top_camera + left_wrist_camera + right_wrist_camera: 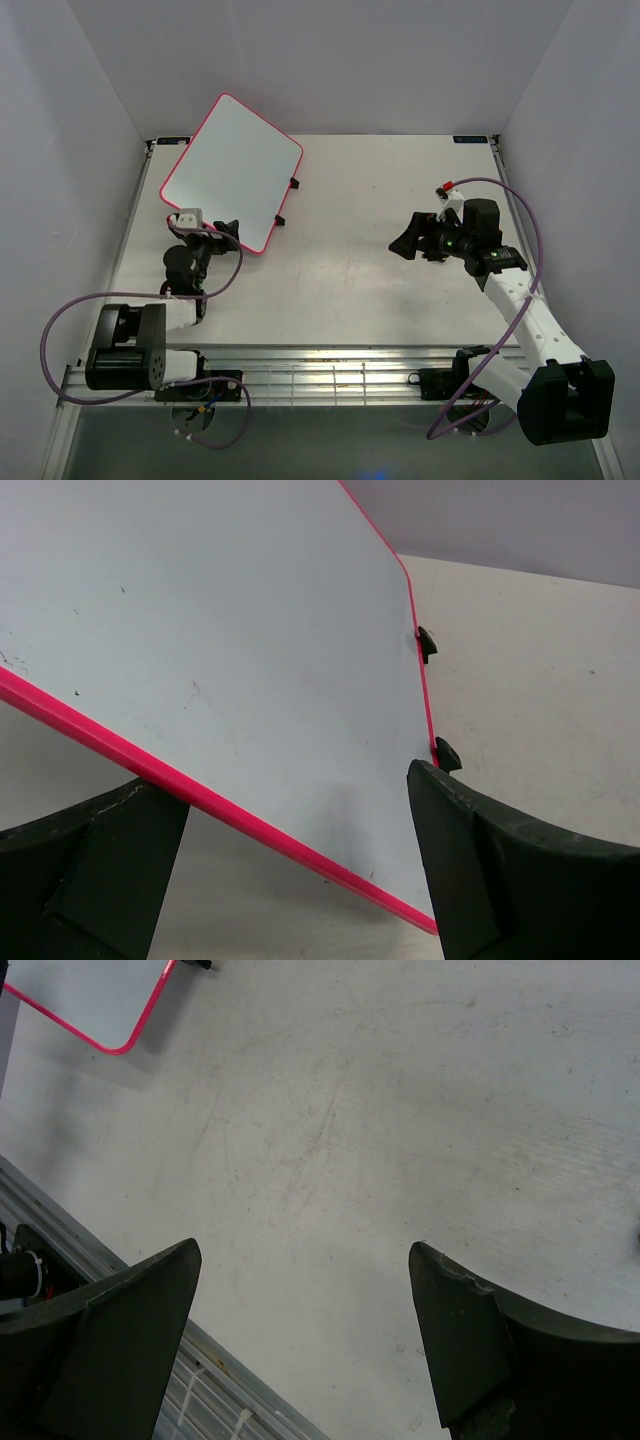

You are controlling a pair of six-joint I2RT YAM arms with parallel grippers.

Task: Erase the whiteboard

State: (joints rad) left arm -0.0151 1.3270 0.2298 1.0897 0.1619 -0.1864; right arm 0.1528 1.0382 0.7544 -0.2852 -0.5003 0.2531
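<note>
- The left claw (pixel 222 233) is gaping at the near edge of the tilted, pink-bordered white whiteboard (pixel 232 170).
- The right claw (pixel 405 240) is hanging apart over the pale bench (pixel 340 290).

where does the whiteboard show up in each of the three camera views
top external: whiteboard in the upper left.
left wrist: whiteboard fills most of the picture, its near edge running diagonally.
right wrist: only one rounded corner of the whiteboard, at the top left.
shared landmark: its pink border, seen in all three.
</note>
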